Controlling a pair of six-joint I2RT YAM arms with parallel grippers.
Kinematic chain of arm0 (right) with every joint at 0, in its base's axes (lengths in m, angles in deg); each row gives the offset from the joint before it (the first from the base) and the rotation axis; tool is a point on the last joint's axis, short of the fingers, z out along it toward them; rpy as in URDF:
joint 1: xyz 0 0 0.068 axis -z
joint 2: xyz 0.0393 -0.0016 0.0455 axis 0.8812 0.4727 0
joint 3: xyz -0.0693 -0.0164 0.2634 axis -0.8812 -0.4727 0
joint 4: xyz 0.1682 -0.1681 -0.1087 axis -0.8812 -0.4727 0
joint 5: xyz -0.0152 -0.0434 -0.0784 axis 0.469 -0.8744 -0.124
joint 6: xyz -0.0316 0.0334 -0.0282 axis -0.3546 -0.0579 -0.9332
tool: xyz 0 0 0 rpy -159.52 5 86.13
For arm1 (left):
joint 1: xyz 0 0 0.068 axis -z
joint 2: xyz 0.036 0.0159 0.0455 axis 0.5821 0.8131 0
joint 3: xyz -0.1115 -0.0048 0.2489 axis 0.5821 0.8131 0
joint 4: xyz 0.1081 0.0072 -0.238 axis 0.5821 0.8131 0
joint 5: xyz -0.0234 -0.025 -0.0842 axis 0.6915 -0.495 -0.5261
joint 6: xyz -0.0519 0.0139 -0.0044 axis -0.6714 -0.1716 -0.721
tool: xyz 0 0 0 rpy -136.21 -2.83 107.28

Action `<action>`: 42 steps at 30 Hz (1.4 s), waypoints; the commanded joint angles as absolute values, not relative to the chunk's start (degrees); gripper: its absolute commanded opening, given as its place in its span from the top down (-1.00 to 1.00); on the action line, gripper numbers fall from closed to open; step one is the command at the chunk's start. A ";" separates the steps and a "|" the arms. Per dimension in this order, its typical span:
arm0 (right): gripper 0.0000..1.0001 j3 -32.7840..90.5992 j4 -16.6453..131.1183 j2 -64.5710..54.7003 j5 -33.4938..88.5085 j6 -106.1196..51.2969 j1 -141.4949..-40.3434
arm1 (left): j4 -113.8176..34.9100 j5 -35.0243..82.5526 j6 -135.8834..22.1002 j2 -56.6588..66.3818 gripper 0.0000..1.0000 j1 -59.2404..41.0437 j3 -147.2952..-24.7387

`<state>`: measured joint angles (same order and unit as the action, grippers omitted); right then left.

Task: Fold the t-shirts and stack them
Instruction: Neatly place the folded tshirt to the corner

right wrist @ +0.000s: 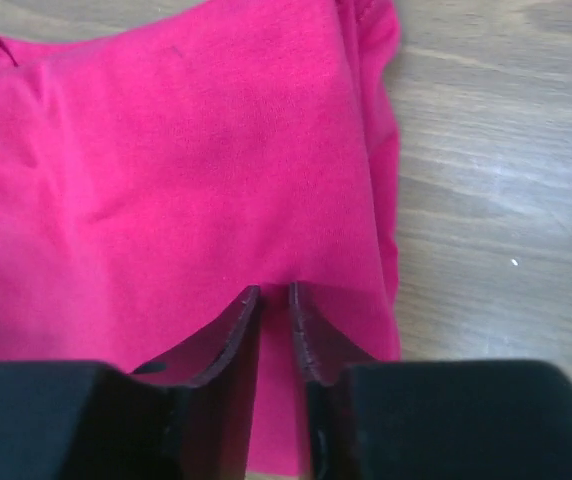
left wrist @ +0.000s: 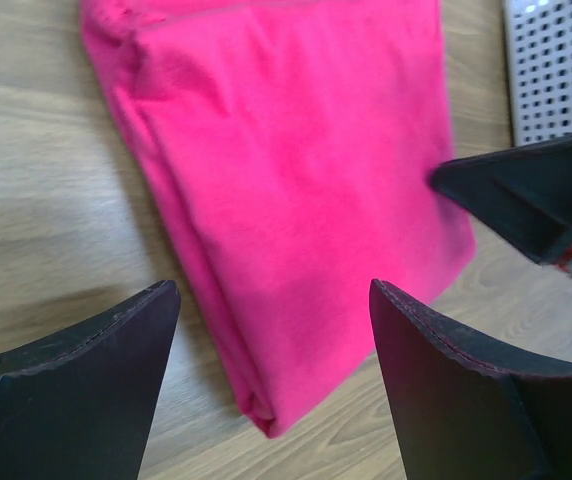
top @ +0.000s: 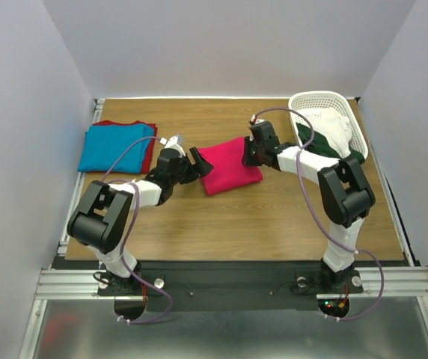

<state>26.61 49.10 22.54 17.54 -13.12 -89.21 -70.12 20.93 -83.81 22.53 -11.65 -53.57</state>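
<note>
A bright crimson-pink t-shirt (top: 229, 166) lies folded in the middle of the wooden table. My left gripper (top: 199, 163) is open at its left edge; in the left wrist view (left wrist: 274, 290) the jaws stand wide apart over the shirt's (left wrist: 296, 150) near corner, holding nothing. My right gripper (top: 250, 155) is at the shirt's right edge. In the right wrist view (right wrist: 274, 292) its jaws are almost together just over the flat pink cloth (right wrist: 166, 170), with no fabric seen pinched. A folded turquoise-blue t-shirt (top: 115, 146) lies on a dark red one (top: 109, 123) at the far left.
A white lattice basket (top: 319, 101) stands at the far right with a white cloth (top: 330, 127) and a dark green one (top: 352, 155) in it. It shows in the left wrist view (left wrist: 556, 70) beside my right gripper's finger (left wrist: 536, 195). White walls surround the table.
</note>
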 commanded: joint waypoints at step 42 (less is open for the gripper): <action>0.99 20.69 55.63 25.26 22.94 -9.62 -90.09 | -77.34 23.67 -88.99 39.93 -0.50 -4.57 -60.16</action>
<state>22.53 57.49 26.32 21.71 -10.00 -89.26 -82.58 23.67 -89.19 37.42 -5.49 -59.45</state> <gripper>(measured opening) 0.012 0.779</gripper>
